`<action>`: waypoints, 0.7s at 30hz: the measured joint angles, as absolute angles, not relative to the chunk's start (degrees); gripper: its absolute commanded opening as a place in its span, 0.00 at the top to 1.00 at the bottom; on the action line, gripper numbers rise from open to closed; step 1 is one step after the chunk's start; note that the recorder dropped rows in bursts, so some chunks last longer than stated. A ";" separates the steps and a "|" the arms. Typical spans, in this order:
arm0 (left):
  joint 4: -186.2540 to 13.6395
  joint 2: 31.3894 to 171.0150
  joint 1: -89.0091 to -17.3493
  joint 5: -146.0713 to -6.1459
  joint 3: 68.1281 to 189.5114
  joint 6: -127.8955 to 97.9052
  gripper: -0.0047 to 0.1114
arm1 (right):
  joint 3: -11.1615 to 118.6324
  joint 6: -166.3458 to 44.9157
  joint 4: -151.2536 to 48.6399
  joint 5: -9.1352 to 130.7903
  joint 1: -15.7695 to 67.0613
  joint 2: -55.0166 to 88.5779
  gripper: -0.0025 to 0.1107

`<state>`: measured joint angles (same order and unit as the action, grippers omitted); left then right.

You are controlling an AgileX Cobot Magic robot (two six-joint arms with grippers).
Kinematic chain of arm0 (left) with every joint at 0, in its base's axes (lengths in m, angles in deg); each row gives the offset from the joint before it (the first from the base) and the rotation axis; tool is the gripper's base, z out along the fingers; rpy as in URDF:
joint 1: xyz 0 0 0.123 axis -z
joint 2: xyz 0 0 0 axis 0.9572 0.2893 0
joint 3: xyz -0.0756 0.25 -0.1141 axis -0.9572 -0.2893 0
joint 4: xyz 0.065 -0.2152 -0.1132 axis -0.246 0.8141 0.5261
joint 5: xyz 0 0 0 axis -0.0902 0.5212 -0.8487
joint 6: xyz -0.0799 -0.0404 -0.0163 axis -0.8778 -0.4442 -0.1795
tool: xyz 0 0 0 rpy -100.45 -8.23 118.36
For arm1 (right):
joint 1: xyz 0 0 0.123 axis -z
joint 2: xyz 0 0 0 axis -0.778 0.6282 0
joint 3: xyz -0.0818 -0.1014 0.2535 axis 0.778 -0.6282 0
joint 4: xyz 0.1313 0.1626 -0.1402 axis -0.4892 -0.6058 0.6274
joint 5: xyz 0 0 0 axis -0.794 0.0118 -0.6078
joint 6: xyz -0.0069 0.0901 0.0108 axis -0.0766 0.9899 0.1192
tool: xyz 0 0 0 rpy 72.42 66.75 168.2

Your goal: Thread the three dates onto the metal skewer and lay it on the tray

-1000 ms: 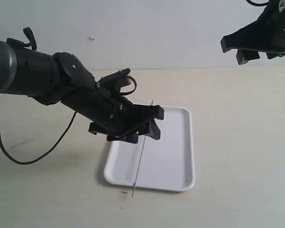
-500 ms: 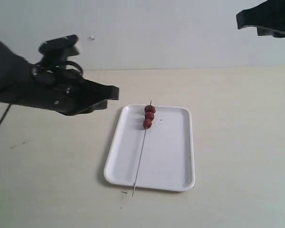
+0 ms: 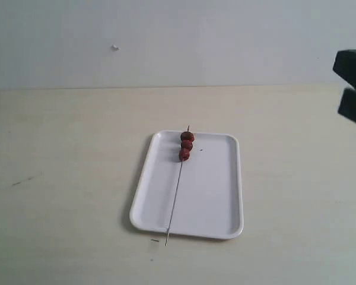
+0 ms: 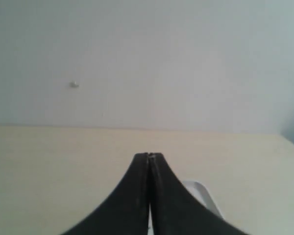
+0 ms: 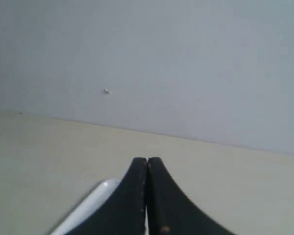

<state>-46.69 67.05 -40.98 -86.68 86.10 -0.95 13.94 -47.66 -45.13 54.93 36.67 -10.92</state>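
Observation:
The white tray [image 3: 207,190] lies mid-table. The thin metal skewer [image 3: 175,199] rests along its left half, its tip past the near rim. All three dark-red dates [image 3: 186,145] sit threaded in a row near the skewer's far end. My left gripper [image 4: 149,155] is shut with nothing in it and is out of the exterior view; a tray corner [image 4: 202,192] shows beside its fingers. My right gripper [image 5: 147,160] is shut and empty too, with a tray corner [image 5: 95,197] beside it. A dark part of the right arm [image 3: 353,86] shows at the right edge, well apart from the tray.
The beige table [image 3: 59,178] stretches around the tray. A pale wall [image 3: 178,35] with a small mark [image 3: 114,47] stands behind it. A tiny dark speck [image 3: 154,240] lies by the skewer's near tip.
The left arm drew away from the tray to the left and left the exterior view, uncovering the dates on the skewer. The right arm moved toward the right edge and higher.

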 measured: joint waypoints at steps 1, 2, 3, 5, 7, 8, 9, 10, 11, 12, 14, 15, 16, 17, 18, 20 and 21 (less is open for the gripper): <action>-46.69 63.82 -40.98 -86.68 84.97 -0.71 0.96 | 11.82 -47.66 -45.13 53.97 36.58 -12.33 0.98; -46.80 61.39 -40.98 -86.68 84.09 -0.56 0.96 | 10.05 -47.66 -45.20 53.67 36.45 -13.36 0.98; -46.80 58.56 -40.98 -86.26 83.02 -0.44 0.96 | 8.58 -47.66 -45.20 53.68 36.45 -14.60 0.98; -46.80 54.05 -40.98 -84.57 81.38 -0.35 0.96 | 6.84 -47.66 -45.20 54.66 36.45 -16.52 0.98; -46.80 50.00 -40.98 -82.62 80.08 -0.21 0.96 | 6.07 -47.66 -45.20 56.56 36.45 -17.83 0.98; -46.80 48.37 -40.98 -82.10 79.55 -0.21 0.96 | 5.95 -47.66 -45.20 57.27 36.45 -18.22 0.98; -46.80 46.93 -40.98 -81.73 79.16 -0.21 0.96 | 5.95 -47.66 -45.20 57.95 36.45 -18.55 0.98; -46.89 45.71 -40.98 -81.47 78.70 -0.18 0.96 | 5.83 -47.66 -45.20 58.37 36.45 -18.78 0.98; -46.89 44.90 -40.98 -81.18 78.59 -0.18 0.96 | 5.73 -47.66 -45.20 58.65 36.45 -18.88 0.98; -46.89 43.96 -40.98 -81.05 78.34 -0.18 0.96 | 5.73 -47.66 -45.20 58.90 36.45 -18.88 0.98; -46.89 43.11 -40.98 -80.92 78.25 -0.18 0.96 | 5.73 -47.66 -45.20 59.04 36.45 -18.88 0.98; -46.89 42.84 -40.98 -80.84 78.25 -0.08 0.96 | 5.73 -47.66 -45.20 59.17 36.45 -18.88 0.98; -46.89 42.58 -40.98 -80.84 78.25 -0.08 0.96 | 5.73 -47.66 -45.20 59.29 36.45 -18.88 0.98; -46.89 42.54 -40.98 -80.84 78.25 -0.08 0.96 | 5.73 -47.66 -45.20 59.29 36.45 -18.88 0.98; -46.89 42.54 -40.98 -80.84 78.25 -0.08 0.96 | 5.73 -47.66 -45.20 59.29 36.45 -18.88 0.98; -46.89 42.54 -40.98 -80.80 78.25 -0.08 0.96 | 5.73 -47.66 -45.20 59.29 36.45 -18.88 0.98; -46.89 42.54 -40.98 -80.80 78.25 -0.08 0.96 | 5.73 -47.66 -45.20 59.40 36.45 -18.88 0.98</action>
<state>-46.89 42.54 -40.98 -80.80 78.25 -0.08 5.73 -47.66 -45.20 59.40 36.45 -18.88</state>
